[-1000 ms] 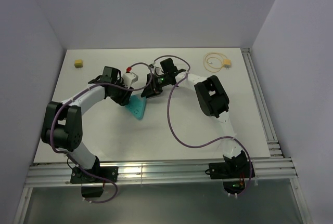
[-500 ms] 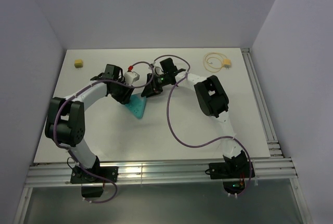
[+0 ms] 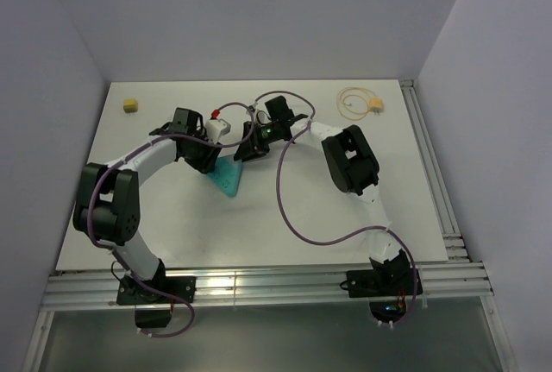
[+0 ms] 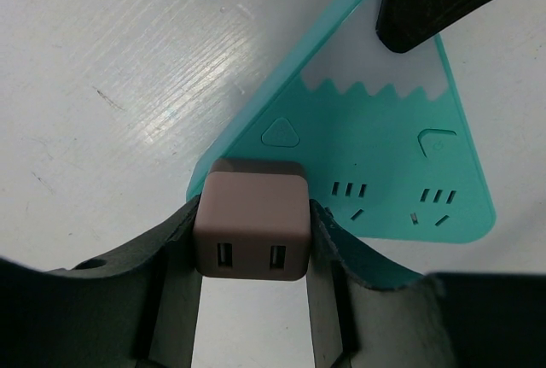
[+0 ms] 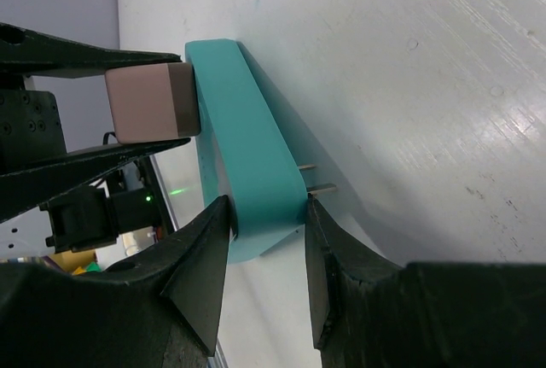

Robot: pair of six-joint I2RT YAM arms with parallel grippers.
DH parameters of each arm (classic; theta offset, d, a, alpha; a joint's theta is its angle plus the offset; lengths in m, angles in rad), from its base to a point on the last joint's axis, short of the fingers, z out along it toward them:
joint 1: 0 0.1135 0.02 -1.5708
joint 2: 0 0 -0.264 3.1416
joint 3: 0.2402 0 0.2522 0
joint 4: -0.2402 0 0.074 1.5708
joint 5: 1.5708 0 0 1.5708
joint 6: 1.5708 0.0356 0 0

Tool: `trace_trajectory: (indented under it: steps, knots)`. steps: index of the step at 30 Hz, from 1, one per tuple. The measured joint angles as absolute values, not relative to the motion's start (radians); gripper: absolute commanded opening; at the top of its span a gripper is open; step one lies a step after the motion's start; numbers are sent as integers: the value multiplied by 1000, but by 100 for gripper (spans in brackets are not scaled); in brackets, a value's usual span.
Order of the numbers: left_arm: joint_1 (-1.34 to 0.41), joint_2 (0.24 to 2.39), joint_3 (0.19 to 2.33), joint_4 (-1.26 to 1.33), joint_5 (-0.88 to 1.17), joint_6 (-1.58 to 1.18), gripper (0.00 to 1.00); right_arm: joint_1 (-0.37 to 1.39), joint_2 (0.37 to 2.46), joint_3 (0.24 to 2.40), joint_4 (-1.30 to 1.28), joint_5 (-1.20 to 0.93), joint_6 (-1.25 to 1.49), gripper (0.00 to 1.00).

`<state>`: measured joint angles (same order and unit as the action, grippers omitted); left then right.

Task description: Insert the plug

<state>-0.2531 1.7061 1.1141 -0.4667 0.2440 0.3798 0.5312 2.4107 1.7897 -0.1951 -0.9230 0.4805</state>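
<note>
- Plug (image 3: pixel 377 107) and cable (image 3: pixel 341 101) are carried by the white tabletop (image 3: pixel 172 225), the largest thing in view. Both lie near its far right corner, well apart from both arms, and neither is touched.
- Next in size, the teal block (image 4: pixel 375 154), a wedge with slotted sockets on its face, is held near the middle of the tabletop, towards the far edge. The right pincer (image 5: pixel 263 236) is pinched across its thin end, where two metal prongs can be seen.
- A pinkish-brown cube (image 4: pixel 250 201) with two ports in its end is clamped on two opposite sides by the left pincer (image 4: pixel 250 244). It is set against a corner of the teal block, but whether it is seated cannot be told.
- The cable, thin and pale yellow, is coiled in a loose loop. It is judged limp and slightly springy, so it would trail and tug when lifted, and it should not be taken as the hold.
- The plug, smallest of all, is judged light, rigid and easily nudged aside. It would best be taken on the flat sides of its yellow body, with the mating end left clear and the cable free behind.
</note>
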Motion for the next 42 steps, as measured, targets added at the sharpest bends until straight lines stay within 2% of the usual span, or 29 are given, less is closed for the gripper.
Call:
trace_trajectory:
  steps: [1, 2, 3, 4, 12, 25, 31, 35, 38, 40, 41, 42]
  knots:
    - [-253, 1702, 1108, -461, 242, 378, 50, 531, 2411, 1790, -193, -923, 480, 0]
    - [-253, 1696, 1100, -453, 239, 376, 68, 531, 2411, 1790, -191, -924, 481, 0]
    - [-253, 1689, 1090, -440, 236, 379, 93, 531, 2411, 1790, -187, -925, 481, 0]
    - [-253, 1682, 1070, -418, 235, 373, 99, 532, 2411, 1790, -183, -932, 480, 0]
    - [-245, 1569, 966, -403, 243, 348, 99, 556, 2411, 1790, -162, -941, 482, 0]
    - [-195, 1279, 962, -383, 154, 178, 100, 566, 2413, 1753, -85, -946, 558, 0]
    - [-195, 1048, 952, -328, 71, 10, 100, 569, 2413, 1703, 10, -936, 659, 0]
    - [-195, 901, 952, -278, 64, -96, 99, 578, 2401, 1655, 98, -895, 736, 4]
    - [-195, 834, 939, -249, 78, -166, 99, 591, 2397, 1642, 140, -851, 783, 12]
    - [-195, 797, 902, -231, 103, -208, 99, 603, 2394, 1635, 160, -822, 805, 34]
    - [-195, 773, 867, -220, 130, -234, 99, 609, 2392, 1632, 168, -805, 815, 51]
    - [-195, 753, 834, -213, 150, -256, 99, 614, 2391, 1630, 173, -797, 823, 57]
